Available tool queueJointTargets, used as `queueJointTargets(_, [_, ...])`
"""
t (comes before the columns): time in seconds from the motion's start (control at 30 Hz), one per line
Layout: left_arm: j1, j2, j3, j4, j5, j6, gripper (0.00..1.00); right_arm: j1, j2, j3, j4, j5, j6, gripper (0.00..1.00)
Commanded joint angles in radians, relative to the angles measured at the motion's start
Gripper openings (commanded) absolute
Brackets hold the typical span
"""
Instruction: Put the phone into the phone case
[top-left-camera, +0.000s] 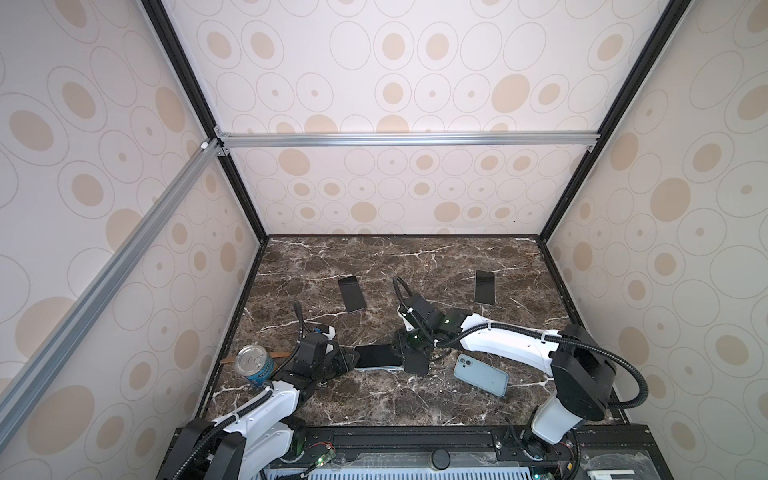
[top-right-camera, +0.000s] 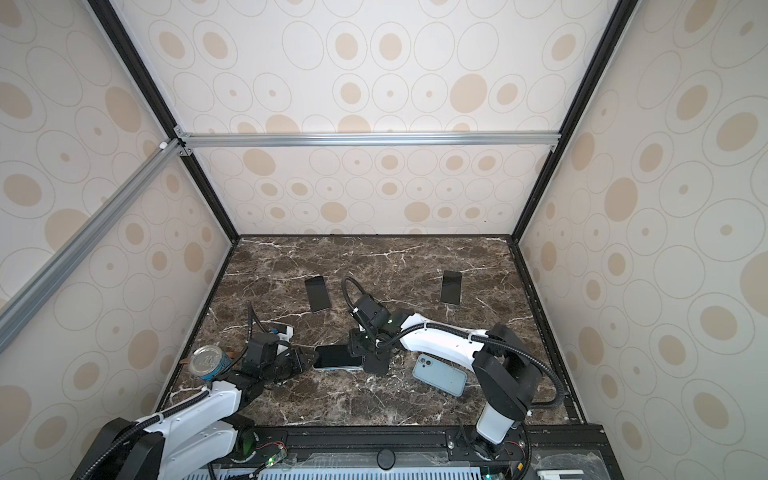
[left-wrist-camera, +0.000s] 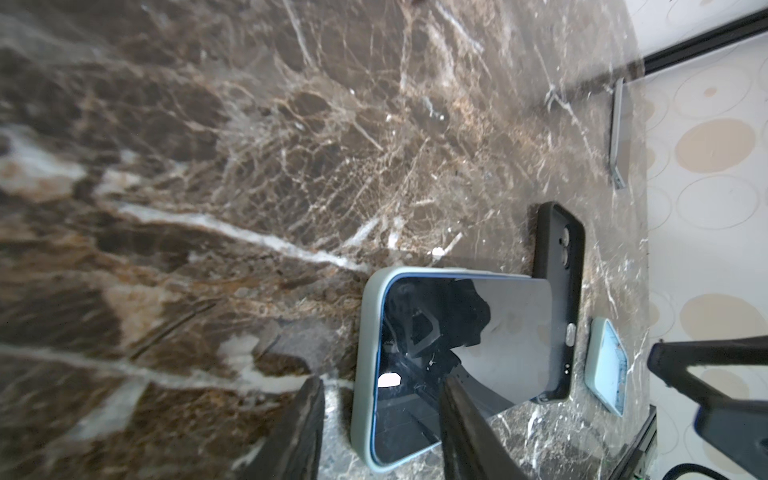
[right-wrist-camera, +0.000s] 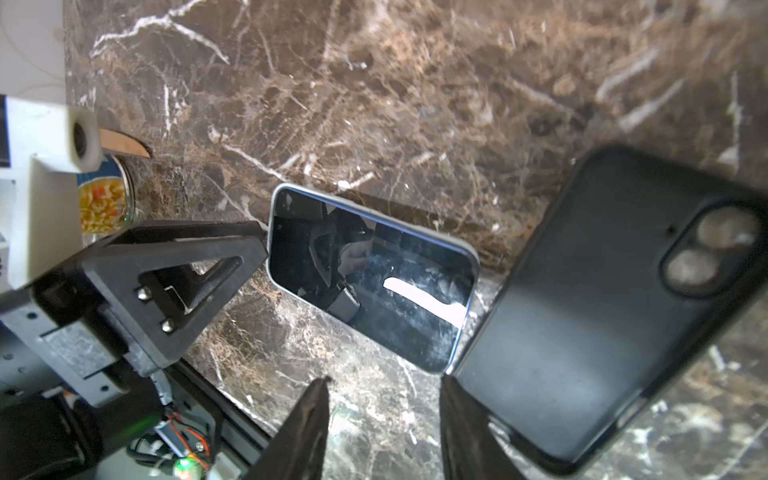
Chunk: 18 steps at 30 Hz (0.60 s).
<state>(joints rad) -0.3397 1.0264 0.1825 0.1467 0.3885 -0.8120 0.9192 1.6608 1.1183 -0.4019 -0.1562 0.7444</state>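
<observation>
At the far left of the bench (top-left-camera: 415, 409) we see a can (top-left-camera: 254, 365) standing upright, with a wooden stick (right-wrist-camera: 122, 145) lying behind it. Both crowd the left arm (top-left-camera: 266, 411), which lies low over the surface and reaches in towards the middle. The left gripper (left-wrist-camera: 380, 384) sits at the left end of the phone (top-left-camera: 376, 356). Its jaws stand apart astride that end, and we cannot tell whether they pinch it.

Behind, well apart, a dark phone (top-left-camera: 352, 293) lies flat.

The phone itself lies screen up, pale-rimmed, flat on the bench between the two grippers. Its other end sits beside the black phone case (right-wrist-camera: 582, 324), which is tilted, back up, with its lens cutout showing.

The right gripper (right-wrist-camera: 384, 382) hangs just beside that case, jaws parted with only bare bench between them, gripping nothing. The right arm (top-left-camera: 507, 345) rises from the near right corner, its white forearm stretched leftward.

Under that forearm lies a pale blue phone (top-left-camera: 481, 375), back up. Further back rests a second dark phone (top-left-camera: 485, 287).
</observation>
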Motion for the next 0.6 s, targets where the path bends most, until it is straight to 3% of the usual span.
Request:
queueJointTargets(0.0, [-0.005,0.014,0.019,0.020,0.018,0.024,0.42,0.008,0.025,-0.024,0.021,-0.003,0.020,0.44])
queueJointTargets(0.57, [-0.004,0.053,0.015,0.062,-0.009,0.027,0.29,0.007,0.107,-0.043,0.040,-0.019,0.019,0.40])
